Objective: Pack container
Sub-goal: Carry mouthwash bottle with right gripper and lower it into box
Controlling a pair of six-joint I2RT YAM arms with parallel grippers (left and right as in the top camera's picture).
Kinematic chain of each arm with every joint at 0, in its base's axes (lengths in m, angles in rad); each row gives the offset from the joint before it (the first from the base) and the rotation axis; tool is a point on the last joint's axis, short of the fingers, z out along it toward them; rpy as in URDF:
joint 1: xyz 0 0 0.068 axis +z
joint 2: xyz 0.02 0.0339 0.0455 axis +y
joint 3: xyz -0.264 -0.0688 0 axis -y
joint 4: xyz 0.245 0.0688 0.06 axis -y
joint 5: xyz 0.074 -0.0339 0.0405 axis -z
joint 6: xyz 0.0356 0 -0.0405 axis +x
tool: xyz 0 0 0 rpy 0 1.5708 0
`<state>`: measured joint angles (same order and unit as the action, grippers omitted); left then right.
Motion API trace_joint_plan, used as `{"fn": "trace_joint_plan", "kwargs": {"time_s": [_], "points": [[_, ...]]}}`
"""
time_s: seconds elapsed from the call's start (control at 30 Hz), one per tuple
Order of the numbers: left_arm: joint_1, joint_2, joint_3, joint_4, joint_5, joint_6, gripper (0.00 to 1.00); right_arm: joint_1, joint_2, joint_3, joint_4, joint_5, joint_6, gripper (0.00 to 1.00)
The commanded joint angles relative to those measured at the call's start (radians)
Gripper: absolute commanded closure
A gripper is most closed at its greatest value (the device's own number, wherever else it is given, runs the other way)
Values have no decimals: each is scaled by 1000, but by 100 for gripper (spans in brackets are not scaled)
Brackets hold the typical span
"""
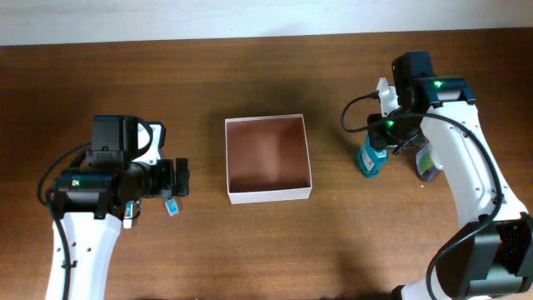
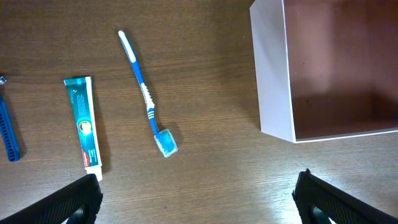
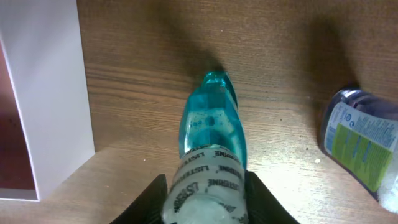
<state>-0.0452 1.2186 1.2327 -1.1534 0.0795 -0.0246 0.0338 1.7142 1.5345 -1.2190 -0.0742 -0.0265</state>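
The container (image 1: 268, 195) is a shallow white-walled box with a reddish-brown inside, at the table's middle; it also shows in the left wrist view (image 2: 273, 81) and the right wrist view (image 3: 50, 93). My right gripper (image 1: 391, 125) is shut on the cap end of a teal Listerine mouthwash bottle (image 3: 210, 137), which shows in the overhead view (image 1: 370, 158) right of the container. My left gripper (image 2: 199, 199) is open and empty above the table, left of the container. A blue toothbrush (image 2: 144, 93) and a toothpaste tube (image 2: 83, 124) lie ahead of it.
A clear bottle with a green-blue label (image 3: 364, 146) lies right of the mouthwash; it also shows in the overhead view (image 1: 426, 162). A blue comb-like item (image 2: 7, 130) lies at the far left of the left wrist view.
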Motion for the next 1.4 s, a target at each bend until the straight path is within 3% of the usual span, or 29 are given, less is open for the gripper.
{"fn": "trace_joint_plan", "kwargs": {"time_s": [0.0, 0.37, 0.67, 0.83, 1.1, 1.37], "points": [[4, 2, 18, -5, 18, -9, 0, 5, 11, 13, -2, 7, 4, 70], [4, 2, 18, -7, 18, -9, 0, 5, 13, 13, -3, 7, 4, 96], [4, 2, 18, -7, 18, -9, 0, 7, 3, 58, -51, 2, 12, 96], [4, 2, 18, -7, 18, -9, 0, 46, -16, 221, -177, 3, 27, 96], [4, 2, 18, -7, -9, -9, 0, 283, -16, 614, -326, 10, 131, 96], [4, 2, 18, -7, -9, -9, 0, 551, 59, 650, -211, 84, 341, 96]]}}
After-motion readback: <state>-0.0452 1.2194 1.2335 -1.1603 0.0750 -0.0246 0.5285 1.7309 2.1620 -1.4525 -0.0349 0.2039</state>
